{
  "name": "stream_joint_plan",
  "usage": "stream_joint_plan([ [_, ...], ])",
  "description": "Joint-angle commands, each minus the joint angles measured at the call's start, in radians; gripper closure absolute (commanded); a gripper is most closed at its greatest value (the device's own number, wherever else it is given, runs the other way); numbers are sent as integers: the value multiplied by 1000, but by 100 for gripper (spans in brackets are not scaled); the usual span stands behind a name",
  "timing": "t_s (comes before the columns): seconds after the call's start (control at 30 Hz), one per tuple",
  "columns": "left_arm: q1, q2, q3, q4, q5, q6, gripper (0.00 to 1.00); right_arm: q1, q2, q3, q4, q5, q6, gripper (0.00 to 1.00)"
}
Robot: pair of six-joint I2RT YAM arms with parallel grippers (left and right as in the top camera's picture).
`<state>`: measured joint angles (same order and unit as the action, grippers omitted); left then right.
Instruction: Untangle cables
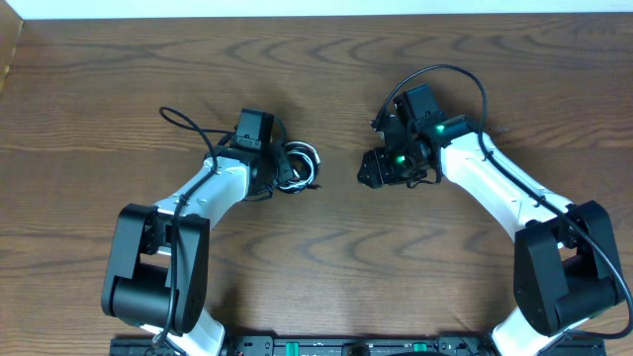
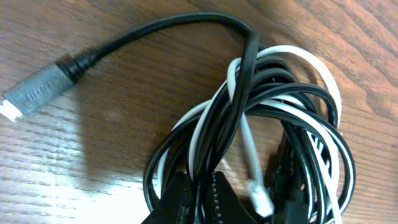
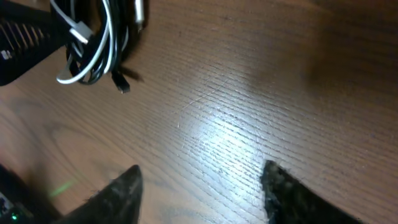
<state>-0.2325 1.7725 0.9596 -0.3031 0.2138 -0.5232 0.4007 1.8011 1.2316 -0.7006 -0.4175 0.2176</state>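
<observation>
The left gripper (image 2: 244,200) is clamping onto the cables (image 2: 261,124). Its fingers (image 2: 180,205) are pressing in at the near side of the bundle, nearly closed, with black strands running over and between them. A small white plug (image 2: 258,198) is lying just to the right of the two fingers. The rest of the coil is spreading out just ahead of the fingertips.

The right gripper (image 3: 202,193) is holding its fingers (image 3: 124,193) spread apart and gripping nothing. Only bare wood is showing between them. The bundle is lying well ahead of them, off toward the left of that wrist view.

The black cord (image 2: 168,28) and the white cord (image 2: 323,68) are looping through each other in several tight turns. One black end is trailing away from the fingers and out of the coil, ending in a gray plug (image 2: 40,90) flat on the wood.

The table (image 1: 316,59) is showing open wood ahead of the left fingertips. It is also showing in the gap separating the two grippers. The table's far edge is lying well beyond both grippers.
</observation>
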Motion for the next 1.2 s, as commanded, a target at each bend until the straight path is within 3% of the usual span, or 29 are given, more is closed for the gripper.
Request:
stream_joint_plan([
  [0.0,1,-39,-10,-9,99,6,92,7,-16,11,10,-1,-13,52],
  [0.17,2,-204,0,-9,244,72,93,7,-42,13,69,-85,-42,55],
  [0.47,2,-464,0,-36,419,108,92,7,-260,25,114,-144,-54,43],
  [0.8,2,-485,0,11,660,98,92,7,-330,24,80,-153,22,40],
  [1.0,2,-485,0,132,790,1,93,7,-287,24,47,-150,63,42],
  [1.17,1,-485,0,172,799,-70,92,11,-275,24,61,-124,105,43],
])
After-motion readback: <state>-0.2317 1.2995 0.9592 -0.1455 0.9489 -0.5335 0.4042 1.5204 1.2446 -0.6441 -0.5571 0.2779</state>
